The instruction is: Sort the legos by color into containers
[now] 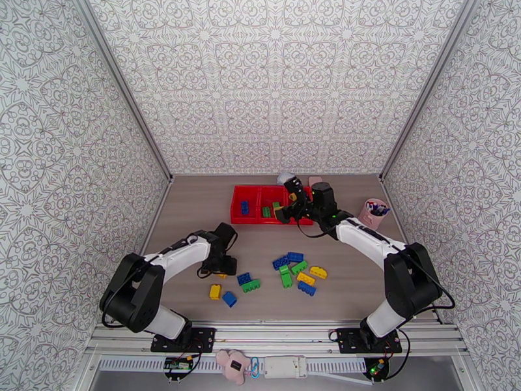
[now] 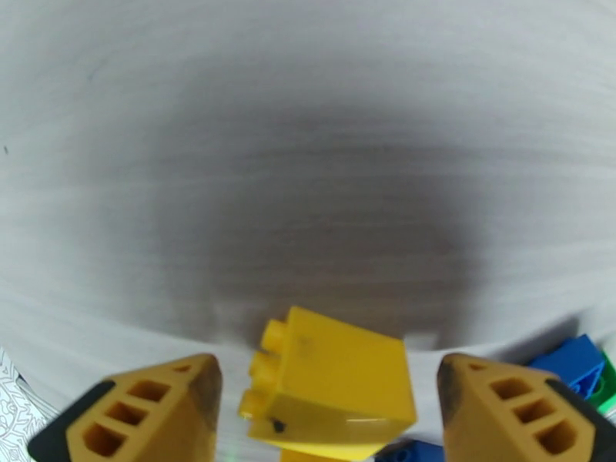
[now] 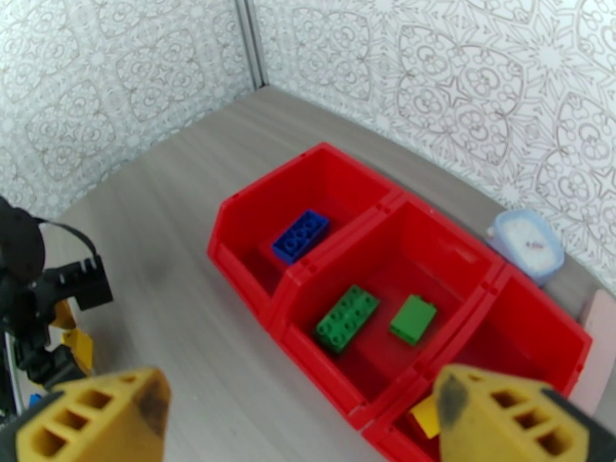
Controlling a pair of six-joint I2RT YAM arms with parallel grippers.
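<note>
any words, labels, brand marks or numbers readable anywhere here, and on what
None can be read.
Blue brick in the tray: stud marks, if any, too small to read.
White lidded tub: small mark on its lid, too blurred to read.
White box on the front rail: no legible label.

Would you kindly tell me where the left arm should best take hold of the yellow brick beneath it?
Probably from above, on its smooth side walls: the yellow brick lies on its side, studs toward one of the left fingers, so turn the wrist first.
</note>
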